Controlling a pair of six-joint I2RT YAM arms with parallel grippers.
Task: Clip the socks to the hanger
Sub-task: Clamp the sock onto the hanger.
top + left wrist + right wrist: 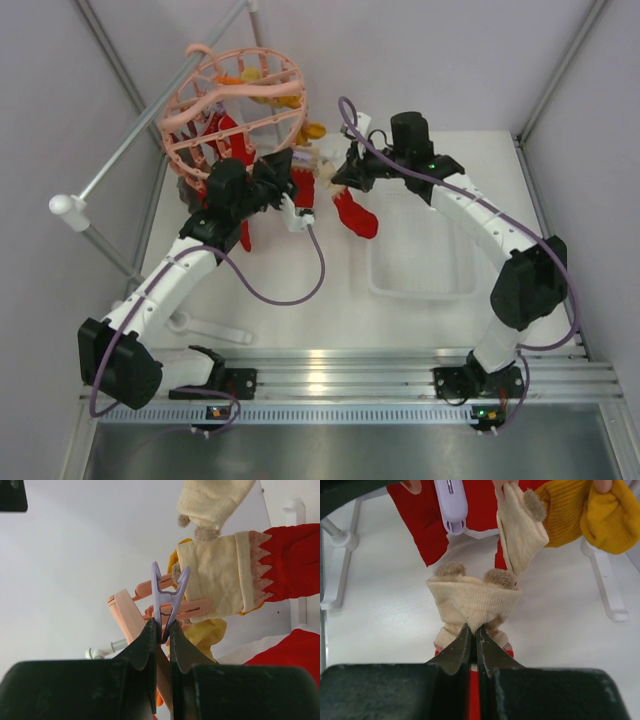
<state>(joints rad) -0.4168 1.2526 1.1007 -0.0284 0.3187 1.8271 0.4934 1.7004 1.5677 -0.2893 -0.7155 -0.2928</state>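
Observation:
The salmon-pink hanger (235, 100) hangs at the back left, with red socks (232, 140) and a mustard-yellow sock (313, 130) clipped under it. My left gripper (296, 185) is shut on a lilac clip peg (167, 597) and squeezes its handles (163, 630), so its prongs are spread. My right gripper (338, 178) is shut on the cream cuff (472, 597) of a red sock (355, 215) that hangs below it. In the left wrist view that cuff (220, 575) lies above and right of the peg's open prongs. In the right wrist view the lilac peg (451, 502) is above and left of the cuff.
A clear plastic tray (452, 285) lies on the table under the right arm. The grey rail with a white end knob (68, 207) slants across the left. A white stand foot (205, 327) lies near the left arm's base. The booth walls close in both sides.

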